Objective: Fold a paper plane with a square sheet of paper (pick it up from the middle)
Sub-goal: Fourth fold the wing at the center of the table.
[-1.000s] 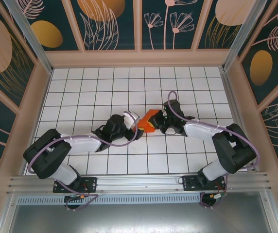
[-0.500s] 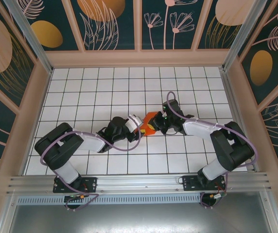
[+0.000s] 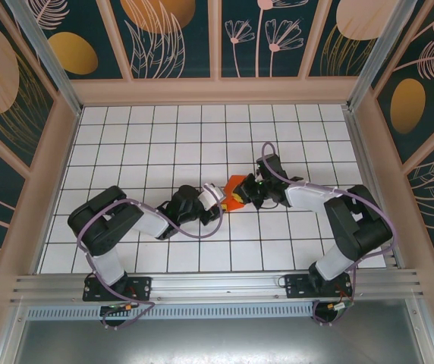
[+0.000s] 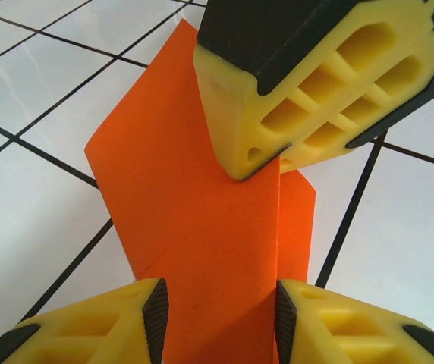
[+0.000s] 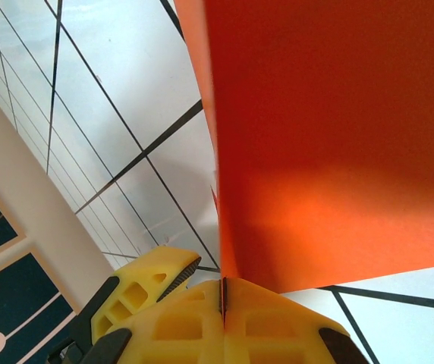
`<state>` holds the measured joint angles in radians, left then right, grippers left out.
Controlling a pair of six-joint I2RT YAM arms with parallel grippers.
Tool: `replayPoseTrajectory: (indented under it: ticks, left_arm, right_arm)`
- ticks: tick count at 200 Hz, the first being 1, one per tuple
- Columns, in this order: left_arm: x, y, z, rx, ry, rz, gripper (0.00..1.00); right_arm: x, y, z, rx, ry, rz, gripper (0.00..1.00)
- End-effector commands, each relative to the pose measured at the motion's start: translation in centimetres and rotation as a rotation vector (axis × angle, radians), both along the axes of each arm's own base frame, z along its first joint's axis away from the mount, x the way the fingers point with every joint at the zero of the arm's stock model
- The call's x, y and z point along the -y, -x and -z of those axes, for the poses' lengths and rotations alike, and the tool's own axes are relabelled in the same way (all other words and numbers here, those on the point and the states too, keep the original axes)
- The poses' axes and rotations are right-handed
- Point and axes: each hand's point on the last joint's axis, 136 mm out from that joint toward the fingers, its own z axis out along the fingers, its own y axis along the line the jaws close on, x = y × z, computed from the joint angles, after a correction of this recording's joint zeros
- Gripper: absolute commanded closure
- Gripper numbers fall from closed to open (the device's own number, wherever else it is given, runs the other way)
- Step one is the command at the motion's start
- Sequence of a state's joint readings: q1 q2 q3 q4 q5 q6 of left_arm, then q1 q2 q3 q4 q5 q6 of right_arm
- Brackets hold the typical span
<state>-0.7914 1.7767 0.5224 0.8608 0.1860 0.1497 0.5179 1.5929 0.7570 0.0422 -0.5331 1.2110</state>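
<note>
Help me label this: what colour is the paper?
Paper is orange-red; best in left wrist view.

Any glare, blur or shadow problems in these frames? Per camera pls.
Left wrist: sharp, with soft glare patches on the glossy table; the paper is crisp with no blown-out spots. Right wrist: the paper sits very close to the lens, shaded at the top with a brighter patch lower down, and the grid lines look steeply skewed. Top external: even light, no blur, paper small in frame.

arms (image 3: 308, 196): white shells, black joints
cables (image 3: 265, 145): purple
fingers (image 4: 331, 83): yellow, honeycomb cut-outs, black pads
</note>
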Motion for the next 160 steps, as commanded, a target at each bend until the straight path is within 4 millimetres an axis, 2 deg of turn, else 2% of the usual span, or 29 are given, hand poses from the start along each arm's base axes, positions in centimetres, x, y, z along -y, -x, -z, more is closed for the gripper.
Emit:
replayPoseTrajectory:
  ticks: [1, 38, 64, 110, 134, 160]
  left_arm:
    - [0.8, 0.1, -0.8, 0.03, 0.031, 0.036, 0.56]
    - [1.2, -0.2, -0.6, 0.032, 0.032, 0.039, 0.56]
    - [1.2, -0.3, -0.6, 0.03, 0.032, 0.038, 0.68]
    - [1.6, 0.1, -0.3, -0.036, 0.03, 0.053, 0.8]
    - [1.8, 0.6, -0.2, -0.096, 0.039, 0.062, 0.81]
    - [2.1, 1.0, 0.2, -0.176, 0.036, 0.059, 0.82]
  right_arm:
    - [-0.4, -0.3, -0.6, -0.023, -0.016, -0.01, 0.96]
    - [-0.5, -0.4, -0.4, -0.032, -0.016, -0.013, 0.96]
    - [-0.4, -0.5, -0.5, -0.028, -0.008, -0.014, 0.92]
    - [0.3, -1.0, -0.5, 0.013, 0.03, -0.023, 0.61]
    - [1.1, -1.3, -0.5, 0.055, 0.067, -0.029, 0.54]
    - [1.6, -1.7, -1.0, 0.125, 0.101, -0.059, 0.5]
